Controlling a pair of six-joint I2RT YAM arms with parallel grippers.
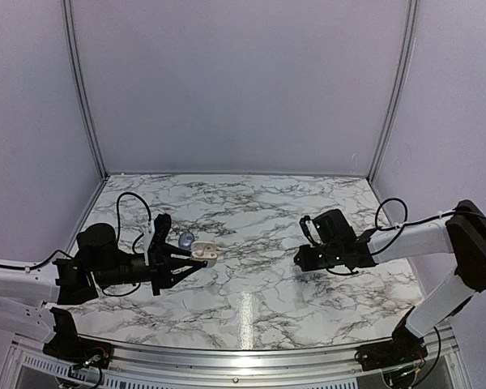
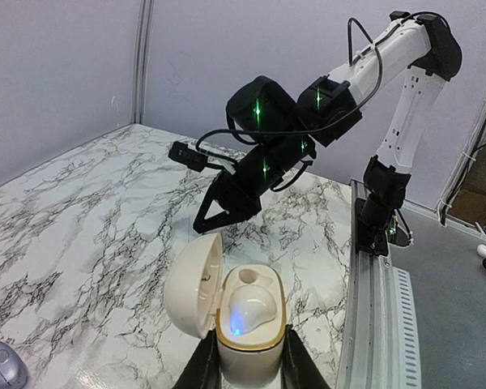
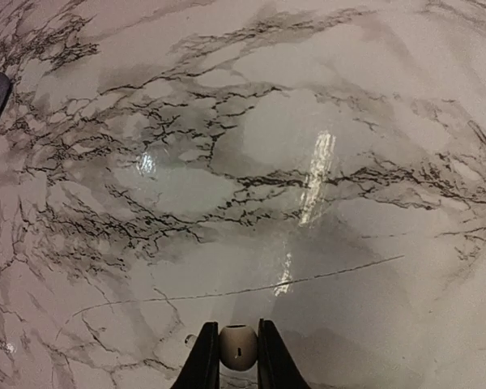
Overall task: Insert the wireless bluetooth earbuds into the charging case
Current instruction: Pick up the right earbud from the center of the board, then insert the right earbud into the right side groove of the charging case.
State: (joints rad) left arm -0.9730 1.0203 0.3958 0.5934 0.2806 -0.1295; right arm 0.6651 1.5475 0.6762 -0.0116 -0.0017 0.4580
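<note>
The small pale earbud (image 3: 238, 347) shows between the right jaws, which are closed narrowly on it. Its lower part is just above the frame edge. A white glossy earbud (image 2: 249, 309), lit blue, sits in the cream oval plastic charging case (image 2: 245, 358), with an empty socket (image 2: 249, 277) just beyond it. The left jaws clamp the case's base from both sides, and its hinged lid (image 2: 196, 284) stands open to their left. Farther left on the black-veined white marble surface (image 3: 308, 121) lies a grey-blue rounded object (image 2: 0, 369), cropped and hard to identify.
</note>
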